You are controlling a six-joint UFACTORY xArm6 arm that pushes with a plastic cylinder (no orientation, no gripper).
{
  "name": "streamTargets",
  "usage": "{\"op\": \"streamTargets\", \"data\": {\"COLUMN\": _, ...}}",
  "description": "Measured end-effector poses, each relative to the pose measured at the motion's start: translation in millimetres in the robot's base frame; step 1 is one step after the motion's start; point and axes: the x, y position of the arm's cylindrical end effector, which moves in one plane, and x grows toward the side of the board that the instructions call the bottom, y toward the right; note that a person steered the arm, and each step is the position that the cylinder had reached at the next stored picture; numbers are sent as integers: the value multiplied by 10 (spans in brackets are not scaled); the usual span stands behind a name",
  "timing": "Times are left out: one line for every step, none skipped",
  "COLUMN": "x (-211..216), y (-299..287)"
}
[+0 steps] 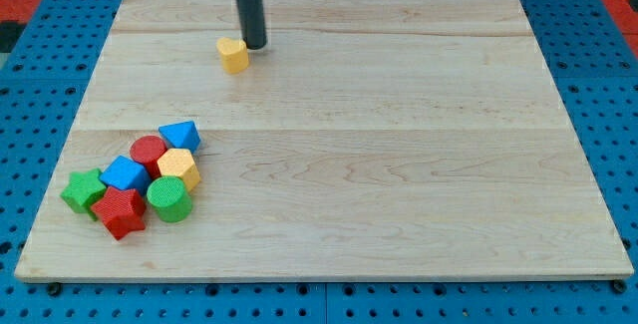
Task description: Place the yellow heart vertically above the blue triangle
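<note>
My tip [255,46] rests on the pale wooden surface [399,145] near the view's top, just right of the small yellow heart block [233,55], apparently touching it. I carry no jaws, only the dark rod. The blue triangle block [180,135] lies well below, at the view's lower left, heading a cluster: red cylinder [149,151], yellow hexagon [179,166], blue cube [125,174], green star [83,190], red star [121,212], green cylinder [168,199].
</note>
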Motion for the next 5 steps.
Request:
{"op": "streamTargets", "data": {"x": 213, "y": -311}}
{"op": "streamTargets", "data": {"x": 482, "y": -34}}
{"op": "streamTargets", "data": {"x": 84, "y": -38}}
{"op": "streamTargets", "data": {"x": 282, "y": 253}}
{"op": "streamTargets", "data": {"x": 592, "y": 339}}
